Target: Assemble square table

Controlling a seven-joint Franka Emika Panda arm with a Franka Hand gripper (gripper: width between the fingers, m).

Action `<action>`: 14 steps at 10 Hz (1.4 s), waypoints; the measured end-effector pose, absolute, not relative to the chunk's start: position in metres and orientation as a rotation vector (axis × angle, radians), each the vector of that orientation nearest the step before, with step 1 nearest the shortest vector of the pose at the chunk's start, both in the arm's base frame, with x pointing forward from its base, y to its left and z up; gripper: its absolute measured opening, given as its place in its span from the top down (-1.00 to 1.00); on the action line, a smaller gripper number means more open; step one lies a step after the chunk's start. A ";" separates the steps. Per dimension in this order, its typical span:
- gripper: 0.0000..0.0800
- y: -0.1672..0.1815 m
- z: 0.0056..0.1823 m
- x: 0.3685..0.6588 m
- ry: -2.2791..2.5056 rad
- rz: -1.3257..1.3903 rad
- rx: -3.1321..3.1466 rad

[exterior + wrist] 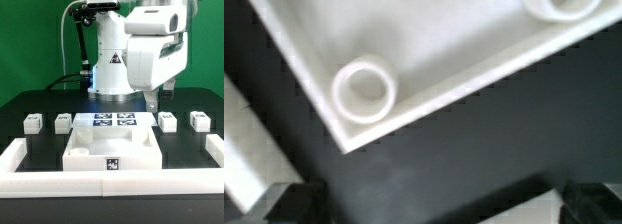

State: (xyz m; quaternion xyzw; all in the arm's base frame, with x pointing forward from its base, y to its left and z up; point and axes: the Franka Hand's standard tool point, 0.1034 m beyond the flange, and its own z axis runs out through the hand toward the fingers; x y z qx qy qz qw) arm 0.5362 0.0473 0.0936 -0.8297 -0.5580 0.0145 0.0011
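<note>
My black table carries the square slab centrally. The marker board lies at its twelve o'clock. A leg and second leg sit at ten, a third leg and fourth leg at two, and the border wall at six.

Exterior view: bright, even light from above. Green backdrop uniformly lit. White square slab, lower centre, close to clipping; its edges wash out. Black tabletop matte, with short soft shadows beside the parts. Resolution coarse. Wrist view: blurred throughout, grainy; slab glares against the dark tabletop.
</note>
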 end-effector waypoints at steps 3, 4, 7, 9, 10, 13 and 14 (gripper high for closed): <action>-0.63 0.043 0.088 0.529 -1.811 0.073 -2.551; -0.63 0.043 0.088 0.529 -1.811 0.074 -2.551; -0.63 0.024 0.082 0.523 -2.077 0.026 -2.358; -0.63 0.017 0.074 0.508 -2.108 0.033 -2.321; -0.63 0.013 0.071 0.503 -2.094 0.044 -2.325; -0.63 0.012 0.070 0.504 -2.089 0.045 -2.329; -0.63 0.012 0.070 0.504 -2.089 0.045 -2.329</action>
